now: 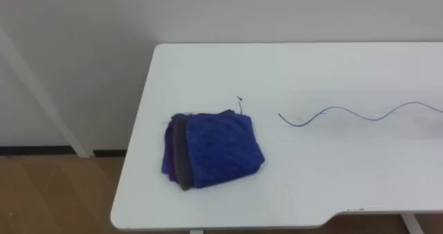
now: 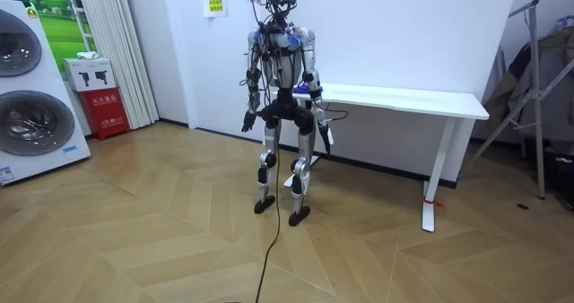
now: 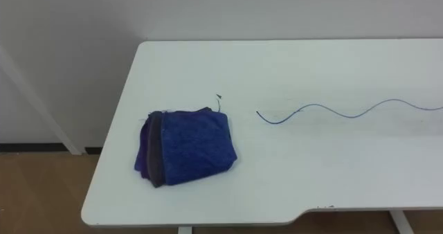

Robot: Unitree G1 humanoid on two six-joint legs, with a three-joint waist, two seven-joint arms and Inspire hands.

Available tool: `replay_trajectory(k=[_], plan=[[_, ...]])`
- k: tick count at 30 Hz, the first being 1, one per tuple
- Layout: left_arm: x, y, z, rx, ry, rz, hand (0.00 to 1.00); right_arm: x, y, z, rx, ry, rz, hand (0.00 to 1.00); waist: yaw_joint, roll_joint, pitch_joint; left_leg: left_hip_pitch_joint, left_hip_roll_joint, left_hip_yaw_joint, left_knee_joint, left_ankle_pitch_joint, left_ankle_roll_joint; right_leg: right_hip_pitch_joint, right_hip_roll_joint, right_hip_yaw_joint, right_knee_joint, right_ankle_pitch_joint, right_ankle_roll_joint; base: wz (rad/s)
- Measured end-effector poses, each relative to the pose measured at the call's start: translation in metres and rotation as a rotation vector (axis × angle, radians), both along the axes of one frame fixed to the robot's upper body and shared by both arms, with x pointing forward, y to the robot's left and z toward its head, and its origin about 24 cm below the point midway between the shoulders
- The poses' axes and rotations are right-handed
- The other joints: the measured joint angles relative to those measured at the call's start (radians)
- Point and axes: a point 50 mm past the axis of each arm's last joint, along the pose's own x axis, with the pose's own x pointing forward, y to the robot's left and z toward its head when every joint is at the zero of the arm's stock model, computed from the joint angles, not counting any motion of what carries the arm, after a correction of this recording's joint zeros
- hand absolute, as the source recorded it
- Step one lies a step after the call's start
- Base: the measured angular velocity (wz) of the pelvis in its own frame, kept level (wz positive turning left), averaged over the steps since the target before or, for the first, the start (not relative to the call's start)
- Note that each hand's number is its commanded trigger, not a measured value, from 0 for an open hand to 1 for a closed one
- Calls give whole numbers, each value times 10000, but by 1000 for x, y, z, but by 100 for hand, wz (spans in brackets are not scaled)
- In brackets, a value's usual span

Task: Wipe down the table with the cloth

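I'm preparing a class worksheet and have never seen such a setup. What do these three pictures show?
The machine is a two-legged humanoid robot standing at one end of a white table. The room view comes from a camera standing in the room. The two eye views come from the robot's head, looking down. On the table lie a stack of folded cloths, blue on top, and a wavy blue line. The cloths lie untouched, with no hand on them.
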Motion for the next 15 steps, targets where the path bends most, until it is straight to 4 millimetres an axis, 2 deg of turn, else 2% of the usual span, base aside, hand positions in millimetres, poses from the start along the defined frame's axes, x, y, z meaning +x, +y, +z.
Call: replay_trajectory(k=[15], plan=[[1,0,0,19,-42,4,0,0,0,0,-1,-23,-39,0,9,-31,11,-38,1,32,4,0,0,-64,1,37,15,0,0,0]])
